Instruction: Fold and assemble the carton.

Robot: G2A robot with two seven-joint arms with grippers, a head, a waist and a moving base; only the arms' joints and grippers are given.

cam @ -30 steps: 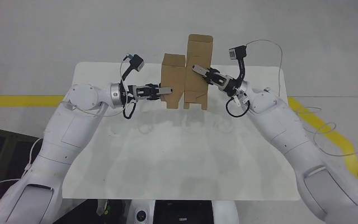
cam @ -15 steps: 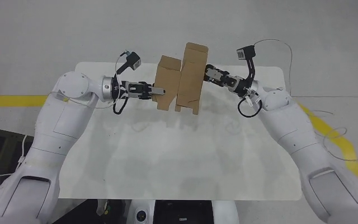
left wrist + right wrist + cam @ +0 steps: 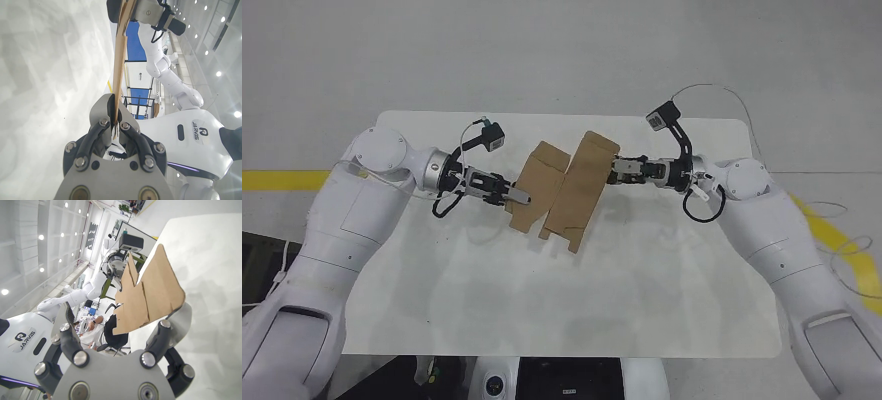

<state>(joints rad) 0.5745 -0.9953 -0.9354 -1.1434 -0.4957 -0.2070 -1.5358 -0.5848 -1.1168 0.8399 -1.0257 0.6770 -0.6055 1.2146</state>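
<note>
The left gripper (image 3: 115, 111) is clamped on the carton (image 3: 562, 190), now tipped down toward the table (image 3: 542, 290); the right gripper (image 3: 122, 313) seems opened wide, so folding is barely begun.

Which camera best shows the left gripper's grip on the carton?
The left wrist view: up close, the left gripper is shut on the carton, clamping its edge. The top view shows that grip small, from above; the right wrist view shows it far off, at the carton's far edge.
</note>
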